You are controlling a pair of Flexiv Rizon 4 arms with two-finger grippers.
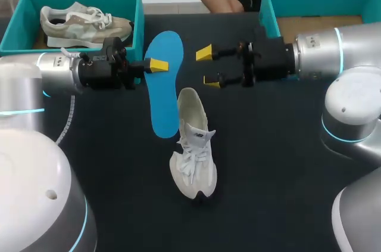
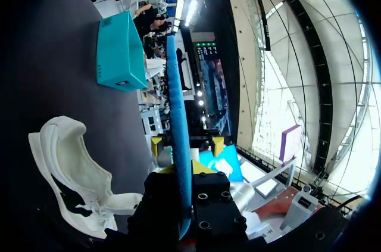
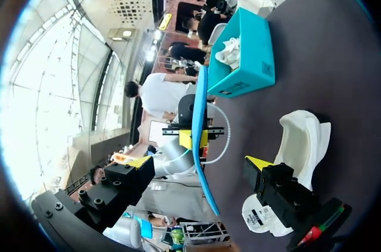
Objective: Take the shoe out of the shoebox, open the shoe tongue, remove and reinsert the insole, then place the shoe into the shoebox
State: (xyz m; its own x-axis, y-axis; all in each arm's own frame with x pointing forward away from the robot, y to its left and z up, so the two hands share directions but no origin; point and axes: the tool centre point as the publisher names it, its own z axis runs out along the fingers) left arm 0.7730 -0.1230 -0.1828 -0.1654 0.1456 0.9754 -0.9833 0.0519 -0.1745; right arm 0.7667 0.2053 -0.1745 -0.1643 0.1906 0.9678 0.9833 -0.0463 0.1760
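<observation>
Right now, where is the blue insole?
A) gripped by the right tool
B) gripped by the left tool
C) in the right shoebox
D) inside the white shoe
B: the left tool is shut on the blue insole, outside the white shoe; the right tool stands open.

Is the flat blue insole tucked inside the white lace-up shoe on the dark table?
No: the flat blue insole is outside the white lace-up shoe, clamped in the left gripper.

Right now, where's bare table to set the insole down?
Free: dark tabletop right of the white lace-up sneaker; also left of it. Crowded: mid-table, where the left fingers hold the flat blue insole opposite the open right fingers.
</observation>
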